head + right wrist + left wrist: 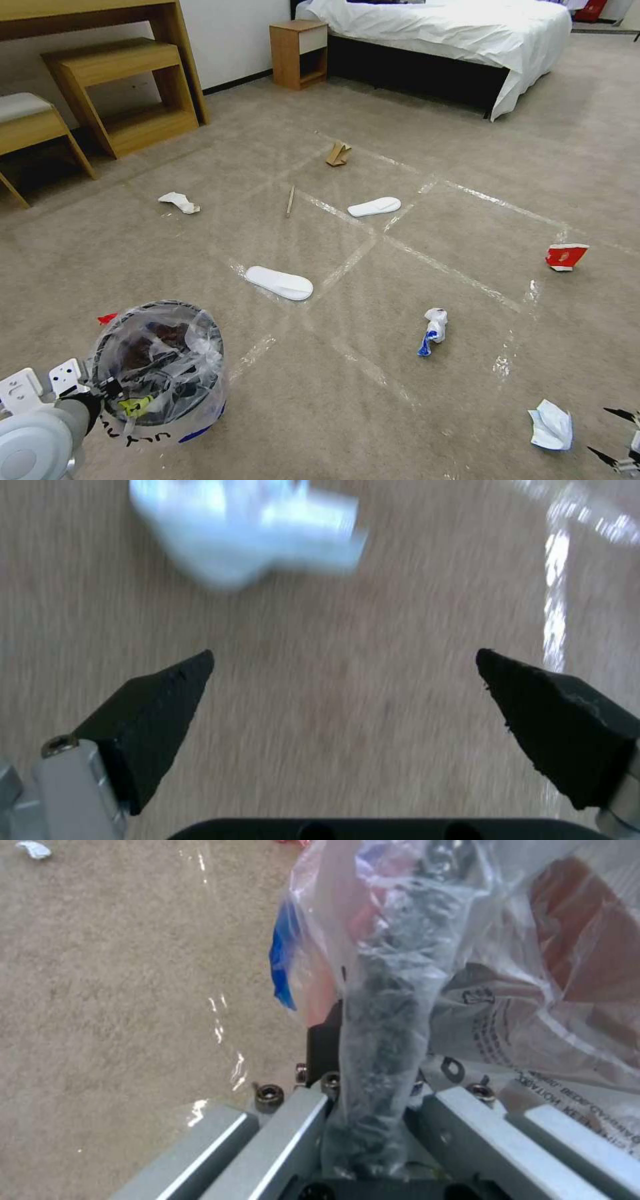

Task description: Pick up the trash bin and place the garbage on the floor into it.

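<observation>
The trash bin (157,363), a dark round bucket lined with a crinkly clear bag, is at the lower left of the head view. My left gripper (110,390) is shut on its near rim; the left wrist view shows the bag-wrapped rim (387,1030) clamped between the jaws. Garbage lies across the floor (467,167): two white slippers (279,283) (374,207), crumpled paper (179,202), a wooden stick (290,200), folded cardboard (338,154), a red carton (566,256), a blue-white wrapper (433,331) and a white paper wad (552,425). My right gripper (347,680) hangs open above the carpet, just short of that wad (253,535).
A bed (467,40) and a nightstand (300,53) stand at the back, with a wooden desk and bench (113,87) at the left. Shiny tape strips (427,263) cross the carpet. A small red scrap (107,318) lies beside the bin.
</observation>
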